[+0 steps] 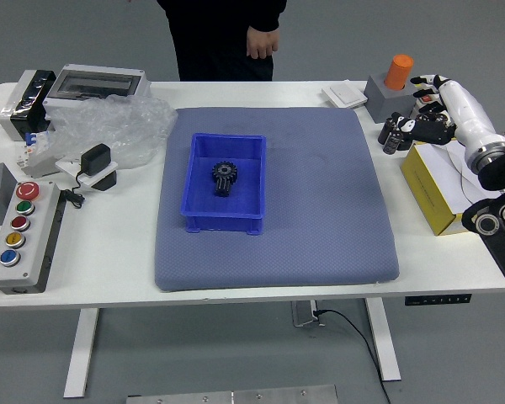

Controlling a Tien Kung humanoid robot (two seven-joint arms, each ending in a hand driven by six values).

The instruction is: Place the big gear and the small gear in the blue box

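Inside the blue box (262, 181), on the blue-grey mat (328, 202) on the desk (109, 269), a black toothed gear (225, 171) can be seen, sitting roughly mid-box. A narrower dark piece (223, 189) is seen right at its near side, but whether that's the second gear or just part of the same one can't be told from here. So that's one box, one gear for sure.

The robot's right hand (465, 116) is held over at the right side, fingers pretty wide apart, nothing gripped as far as can be seen. Near it, one orange cylinder (399, 71) is stood on a grey block (379, 97), and a white-topped box with a yellow side (427, 198) is partly covered by the arm.

On the left, five buttons can be counted on the control box (35, 273): two red, one green, one yellow, one blue. Behind it, a clear plastic bag (122, 126) is crumpled up. At the far side, a person's hand (262, 42) is held against dark clothing.
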